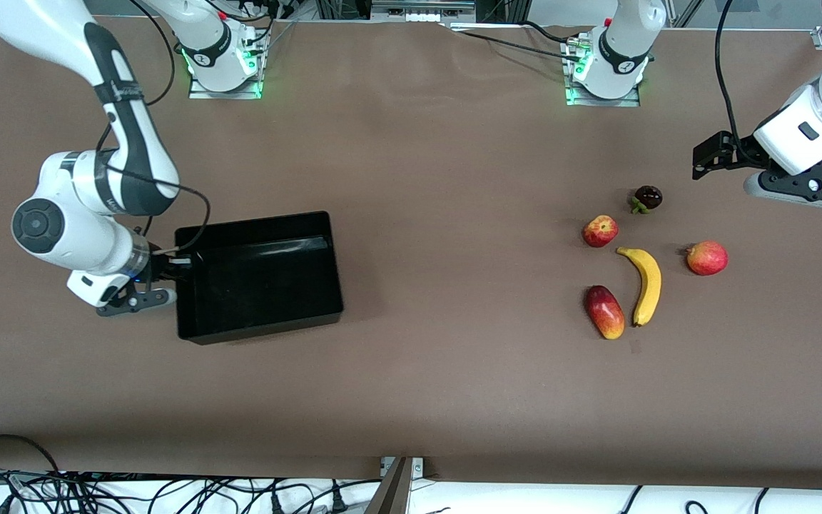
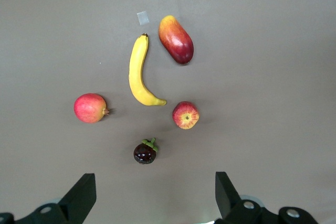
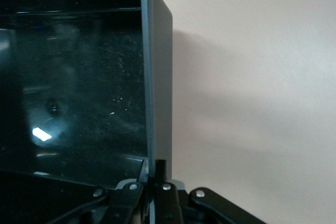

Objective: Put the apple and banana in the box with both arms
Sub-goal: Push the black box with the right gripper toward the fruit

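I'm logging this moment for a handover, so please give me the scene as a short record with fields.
right claw: shut on the box wall, at the end toward the right arm's side
left claw: open, in the air over the table by the fruit
box: held up off the table, no fruit inside
apple: on the table, apart from the banana
banana: on the table, nearer the front camera than the apple
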